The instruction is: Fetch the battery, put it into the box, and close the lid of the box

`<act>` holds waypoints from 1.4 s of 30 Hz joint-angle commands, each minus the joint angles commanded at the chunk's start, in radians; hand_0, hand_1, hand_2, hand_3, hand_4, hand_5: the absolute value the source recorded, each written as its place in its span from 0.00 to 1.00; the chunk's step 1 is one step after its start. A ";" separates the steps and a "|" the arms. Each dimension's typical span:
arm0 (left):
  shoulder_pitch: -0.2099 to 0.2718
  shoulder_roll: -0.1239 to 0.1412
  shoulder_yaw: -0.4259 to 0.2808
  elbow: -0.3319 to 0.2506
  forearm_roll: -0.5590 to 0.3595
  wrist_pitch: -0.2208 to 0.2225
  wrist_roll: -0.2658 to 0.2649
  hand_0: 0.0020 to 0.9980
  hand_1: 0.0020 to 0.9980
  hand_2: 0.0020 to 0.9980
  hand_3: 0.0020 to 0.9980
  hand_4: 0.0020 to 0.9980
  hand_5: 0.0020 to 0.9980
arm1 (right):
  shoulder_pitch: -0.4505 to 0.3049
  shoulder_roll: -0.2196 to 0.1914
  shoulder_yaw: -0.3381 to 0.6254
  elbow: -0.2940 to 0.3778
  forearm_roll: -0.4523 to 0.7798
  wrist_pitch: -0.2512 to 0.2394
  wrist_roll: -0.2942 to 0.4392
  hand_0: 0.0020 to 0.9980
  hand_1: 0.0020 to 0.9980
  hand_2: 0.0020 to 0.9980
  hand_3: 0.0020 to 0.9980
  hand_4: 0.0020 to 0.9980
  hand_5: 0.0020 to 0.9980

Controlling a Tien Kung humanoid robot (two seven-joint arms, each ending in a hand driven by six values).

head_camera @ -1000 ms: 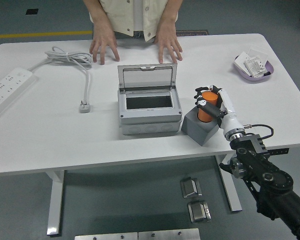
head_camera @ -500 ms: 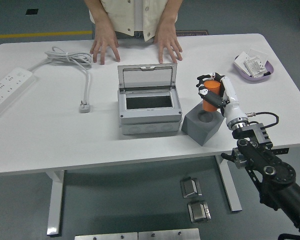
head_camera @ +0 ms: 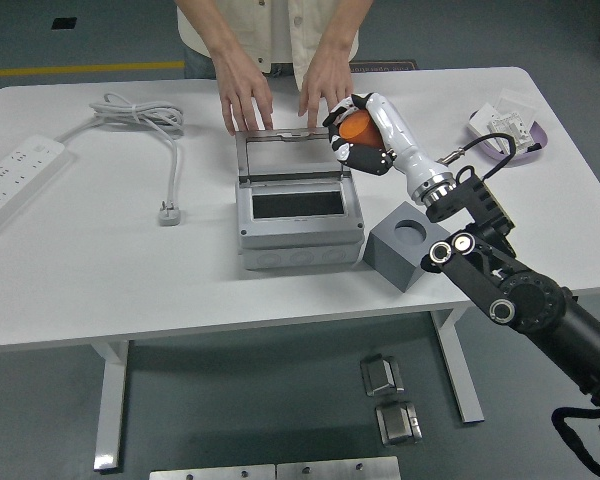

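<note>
My right hand (head_camera: 357, 137) is shut on the orange battery (head_camera: 356, 128) and holds it in the air at the box's far right corner, beside the lid. The grey box (head_camera: 298, 222) stands at the table's middle with its lid (head_camera: 293, 154) raised upright and its dark opening showing. The grey block holder (head_camera: 410, 243), with an empty round socket on top, stands right of the box. A person at the far side rests both hands (head_camera: 285, 92) on the table just behind the lid. My left arm is out of view.
A white power strip (head_camera: 15, 180) lies at the far left, with its cable and plug (head_camera: 169, 212) left of the box. A purple tray (head_camera: 508, 135) with small packets sits at the far right. The table's front edge (head_camera: 230, 325) runs below the box.
My right hand lifted the battery out of the grey block and carried it up and left to the box lid. The person's hands moved inward on the table behind the lid.
</note>
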 joint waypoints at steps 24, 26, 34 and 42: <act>-0.011 0.010 -0.026 0.000 0.022 0.000 0.013 0.62 0.63 0.55 0.63 0.69 0.10 | 0.129 0.146 -0.212 -0.272 -0.169 -0.060 0.021 0.21 0.24 0.40 0.35 0.00 0.00; -0.012 0.010 -0.026 0.000 0.022 -0.001 0.013 0.62 0.63 0.55 0.63 0.69 0.10 | 0.132 0.147 -0.226 -0.291 -0.163 -0.068 0.027 0.20 0.24 0.40 0.35 0.00 0.00; -0.017 0.012 -0.015 0.000 0.024 -0.002 0.011 0.62 0.63 0.55 0.63 0.69 0.10 | 0.137 0.147 -0.255 -0.385 -0.131 -0.072 0.044 0.20 0.24 0.39 0.35 0.00 0.00; -0.022 0.015 -0.017 0.000 0.031 -0.002 0.011 0.62 0.63 0.55 0.63 0.69 0.10 | 0.141 0.147 -0.271 -0.462 -0.100 -0.056 0.047 0.20 0.24 0.40 0.35 0.00 0.00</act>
